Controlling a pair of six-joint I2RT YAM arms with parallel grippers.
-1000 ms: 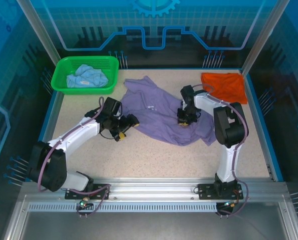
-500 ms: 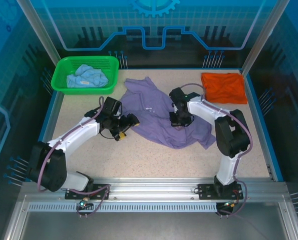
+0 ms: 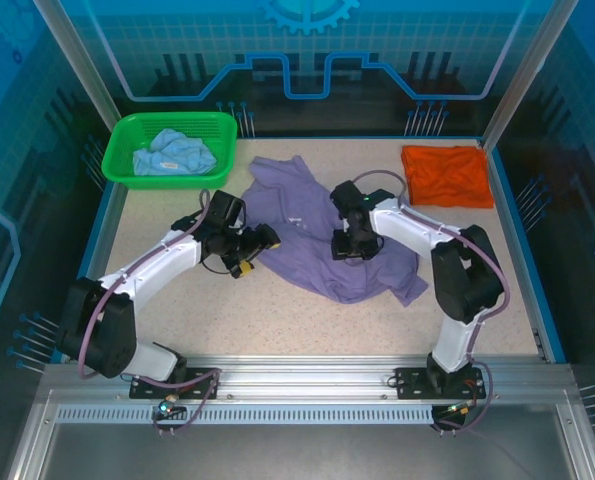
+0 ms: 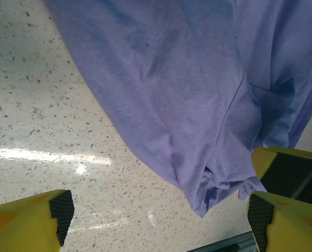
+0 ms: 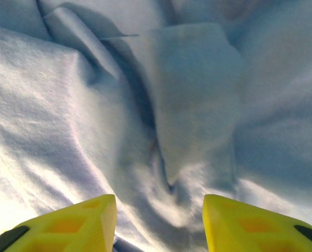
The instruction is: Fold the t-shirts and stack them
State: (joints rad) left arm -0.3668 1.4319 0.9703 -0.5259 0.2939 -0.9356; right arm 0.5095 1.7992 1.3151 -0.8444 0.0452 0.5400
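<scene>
Overhead, wrist close-ups: same purple shirt

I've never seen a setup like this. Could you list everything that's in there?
lavender-purple cloth t-shirt: one, purple, lying rumpled mid-table
bright orange t-shirt: one, orange, folded flat at the far right corner
light blue t-shirt: one, pale blue, crumpled inside the basket
green plastic basket: one, green, far left corner
speckled table: one, beige, under everything
left gripper: one, yellow fingers, open, at the purple shirt's left edge
right gripper: one, yellow fingers, down on the purple shirt's middle
</scene>
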